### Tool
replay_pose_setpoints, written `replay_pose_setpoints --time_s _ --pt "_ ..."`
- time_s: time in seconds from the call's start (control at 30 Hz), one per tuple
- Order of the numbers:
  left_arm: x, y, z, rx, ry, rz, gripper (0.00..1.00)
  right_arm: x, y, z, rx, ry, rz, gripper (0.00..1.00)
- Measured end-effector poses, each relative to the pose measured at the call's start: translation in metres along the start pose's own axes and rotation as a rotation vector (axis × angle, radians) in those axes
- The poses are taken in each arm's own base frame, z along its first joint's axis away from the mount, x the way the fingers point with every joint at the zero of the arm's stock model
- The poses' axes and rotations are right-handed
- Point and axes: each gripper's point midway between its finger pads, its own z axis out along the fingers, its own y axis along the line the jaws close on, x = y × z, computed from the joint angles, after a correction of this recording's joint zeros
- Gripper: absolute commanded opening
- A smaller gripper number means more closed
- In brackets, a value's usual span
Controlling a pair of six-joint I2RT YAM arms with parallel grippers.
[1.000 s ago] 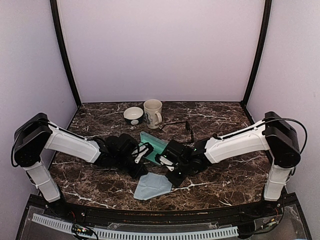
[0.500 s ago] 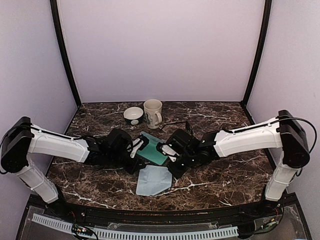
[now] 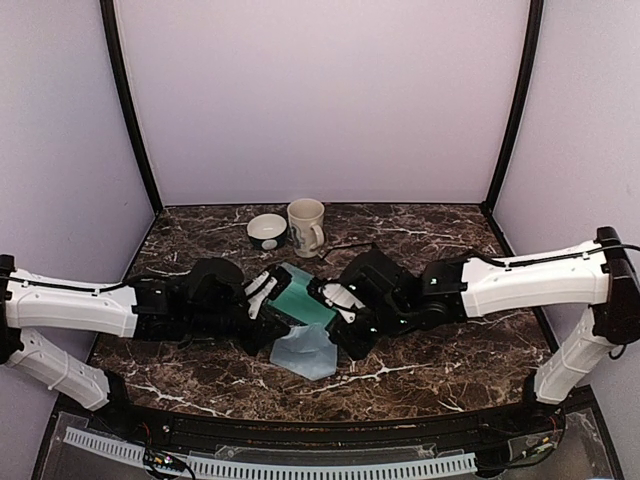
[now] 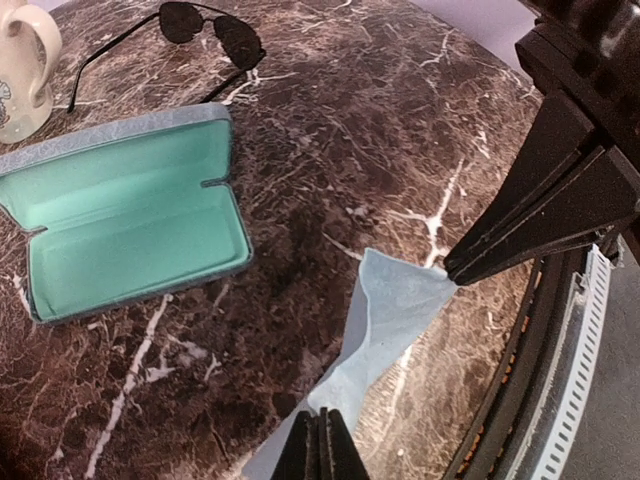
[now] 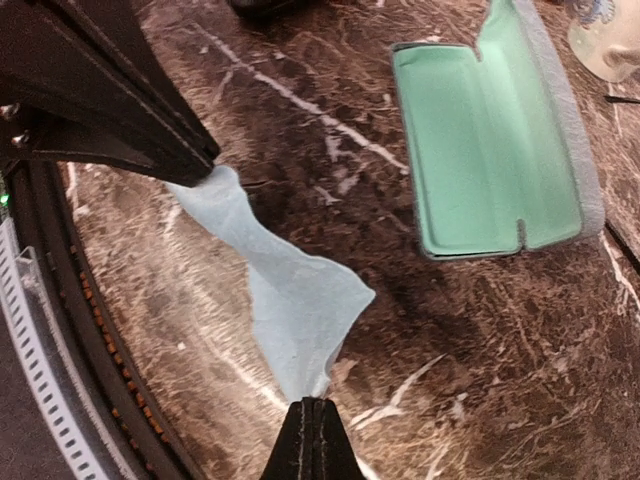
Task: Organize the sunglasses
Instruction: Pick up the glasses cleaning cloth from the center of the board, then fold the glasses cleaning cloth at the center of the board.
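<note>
The thin black wire-framed sunglasses [image 4: 212, 32] lie on the marble beyond an open grey-blue case with a teal lining [image 4: 125, 222], which also shows in the top view [image 3: 303, 293] and the right wrist view [image 5: 490, 140]. The brownish pair is out of view. My left gripper [image 4: 322, 445] is shut on one corner of a pale blue cloth [image 4: 385, 320]. My right gripper [image 5: 315, 425] is shut on the opposite corner. The cloth [image 3: 305, 348] hangs stretched between them, just above the table in front of the case.
A cream mug [image 3: 306, 226] and a small bowl [image 3: 267, 230] stand at the back of the table. The table's front edge with its black rail [image 4: 560, 380] lies close below the cloth. Both forearms crowd the middle, either side of the case.
Both arms have stretched out higher over the table. The cloth, which lay flat near the front edge, is now lifted and pulled between the two grippers, a little closer to the case.
</note>
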Motion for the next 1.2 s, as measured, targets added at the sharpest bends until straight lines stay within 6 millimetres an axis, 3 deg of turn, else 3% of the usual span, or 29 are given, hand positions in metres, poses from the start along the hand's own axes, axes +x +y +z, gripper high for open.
replay_pose_setpoints --time_s 0.17,0.3,0.43,0.57,0.8,0.97,1.1,1.2 --pt "0.01 -0.025 -0.021 0.01 -0.015 0.024 0.0 0.005 0.031 -0.015 -0.031 -0.014 -0.024 0.0" --pt "0.026 -0.04 -0.026 0.006 0.01 0.035 0.0 0.017 0.045 -0.019 -0.024 0.007 -0.025 0.0" --pt "0.04 -0.043 -0.025 -0.013 0.033 0.021 0.0 0.026 0.05 -0.022 -0.012 0.014 -0.008 0.0" --pt "0.051 -0.031 -0.021 -0.063 0.044 0.001 0.0 0.035 0.04 -0.018 0.039 0.025 0.012 0.0" --pt "0.065 -0.008 0.0 -0.181 0.088 0.009 0.0 0.038 0.004 -0.005 0.146 0.053 0.065 0.0" --pt "0.054 0.021 0.01 -0.238 0.062 -0.031 0.0 0.036 -0.025 0.002 0.201 0.067 0.085 0.0" --pt "0.043 0.032 0.019 -0.261 0.054 -0.023 0.0 0.04 -0.037 0.017 0.206 0.097 0.09 0.0" --pt "0.037 0.028 0.024 -0.247 0.048 -0.007 0.0 0.041 -0.036 0.026 0.159 0.1 0.115 0.11"
